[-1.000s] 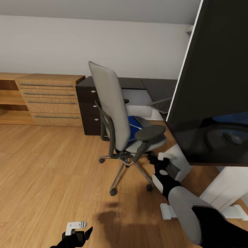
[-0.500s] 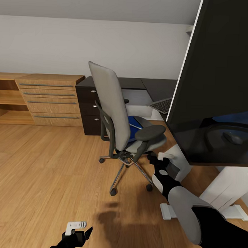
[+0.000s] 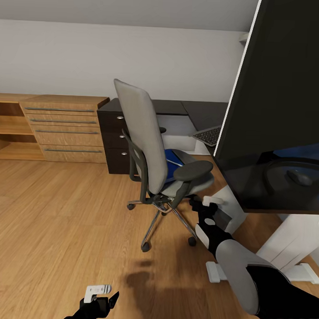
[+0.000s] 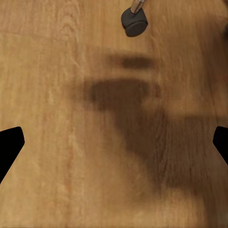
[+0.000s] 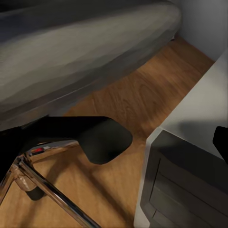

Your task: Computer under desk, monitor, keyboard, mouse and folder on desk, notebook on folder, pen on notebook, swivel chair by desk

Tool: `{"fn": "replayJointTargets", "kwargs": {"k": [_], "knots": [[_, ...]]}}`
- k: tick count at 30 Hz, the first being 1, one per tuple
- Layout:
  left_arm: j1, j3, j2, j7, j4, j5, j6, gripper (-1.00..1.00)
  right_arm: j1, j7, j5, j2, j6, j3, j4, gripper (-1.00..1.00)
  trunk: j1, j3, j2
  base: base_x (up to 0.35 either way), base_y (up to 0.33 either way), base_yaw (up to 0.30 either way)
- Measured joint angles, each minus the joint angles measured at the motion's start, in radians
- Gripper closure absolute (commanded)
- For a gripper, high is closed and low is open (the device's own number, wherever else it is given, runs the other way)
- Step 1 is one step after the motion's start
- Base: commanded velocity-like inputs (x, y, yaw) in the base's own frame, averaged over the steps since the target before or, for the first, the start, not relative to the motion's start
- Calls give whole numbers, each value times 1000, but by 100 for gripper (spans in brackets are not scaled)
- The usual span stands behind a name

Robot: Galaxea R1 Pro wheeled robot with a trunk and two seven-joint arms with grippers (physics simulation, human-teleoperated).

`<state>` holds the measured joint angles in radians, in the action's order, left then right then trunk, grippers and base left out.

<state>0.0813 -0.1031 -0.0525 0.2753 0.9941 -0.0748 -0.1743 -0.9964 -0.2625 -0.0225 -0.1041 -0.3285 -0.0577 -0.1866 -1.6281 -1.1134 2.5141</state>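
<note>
— Low in the head view, what are the grippers doing?

— At the bottom left, the left gripper [image 3: 99, 294] hangs over bare wood floor [image 3: 59, 229], gripping nothing. In its wrist view the two black fingertips [image 4: 10, 145] sit at opposite edges of the frame, spread wide, with floor and a shadow between them. The right gripper [image 3: 207, 204] is right of centre, just beside the chair's seat edge and near the computer [image 3: 224, 218]. Whether it is spread or closed I cannot tell; one dark fingertip [image 5: 221, 137] shows at the right edge of its wrist view, and nothing is visibly held.

— What does each wrist camera add?

— Left wrist: one chair castor [image 4: 134, 22] at the top of the frame. Right wrist: the grey underside of the seat [image 5: 80, 52] across the top, a chrome base spoke [image 5: 52, 194] at lower left, and the computer's grey case [image 5: 190, 185] at lower right.

— And the workspace itself?

— The swivel chair [image 3: 150, 150] stands centre frame, back towards the camera, with the blue folder [image 3: 175, 162] on its seat. The monitor [image 3: 284, 76] fills the upper right, very close, on the glossy black desk [image 3: 255, 191]. The keyboard [image 3: 209, 135] lies just left of the screen, and the mouse [image 3: 300, 177] sits at the right edge. Oak drawers [image 3: 65, 127] stand along the wall at left.
</note>
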Motion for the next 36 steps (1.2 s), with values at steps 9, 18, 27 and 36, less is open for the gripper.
{"fn": "replayJointTargets", "kwargs": {"k": [9,18,27,36], "knots": [[0,0,1,0,0,0,0,-100,0,2,0,-2,-2,2,1,-100,0,0,0,0,0,0],[0,-1,1,0,0,0,0,-100,0,2,0,0,-2,1,1,-100,0,0,0,97,0,0],[0,0,2,0,0,0,0,-100,0,2,0,2,-2,0,0,-100,0,0,0,22,0,0],[0,0,2,0,0,0,0,-100,0,2,0,2,-2,0,0,-100,0,0,0,1,0,21]]}}
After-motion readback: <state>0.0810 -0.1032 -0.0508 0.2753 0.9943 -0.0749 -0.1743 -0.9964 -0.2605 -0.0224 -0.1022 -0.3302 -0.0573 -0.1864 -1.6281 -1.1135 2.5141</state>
